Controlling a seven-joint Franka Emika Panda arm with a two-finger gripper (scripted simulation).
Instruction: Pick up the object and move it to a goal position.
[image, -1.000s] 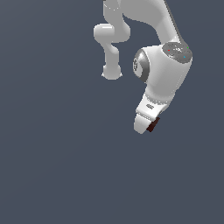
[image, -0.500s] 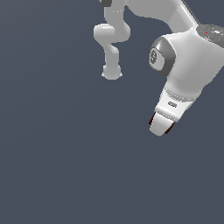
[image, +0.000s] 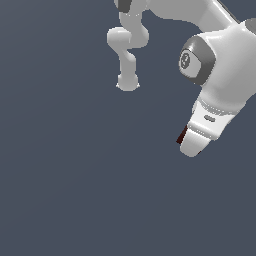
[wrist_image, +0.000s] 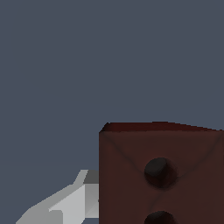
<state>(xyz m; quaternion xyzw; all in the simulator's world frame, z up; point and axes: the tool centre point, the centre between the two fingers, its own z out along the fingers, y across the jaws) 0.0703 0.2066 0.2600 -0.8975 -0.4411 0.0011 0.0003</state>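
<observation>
wrist view: red-brown block (wrist_image: 161, 175) with dark spots is sitting against a gripper finger (wrist_image: 70, 203); gripper (image: 192, 145) is pinching it, airborne; block is riding off-centre, so risking slipping during fast moves

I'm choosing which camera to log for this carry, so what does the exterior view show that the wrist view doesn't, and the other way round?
Only the exterior view shows the white jointed robot arm and its base, with the white gripper against plain grey ground.

Only the wrist view shows the face of the dark red-brown cube-like block in close-up: two darker round spots, one cut off by the frame edge, and a pale grey finger beside it.

Both show the block at the gripper; in the exterior view it is just a dark sliver at the gripper's side. Both share the plain grey background.
</observation>
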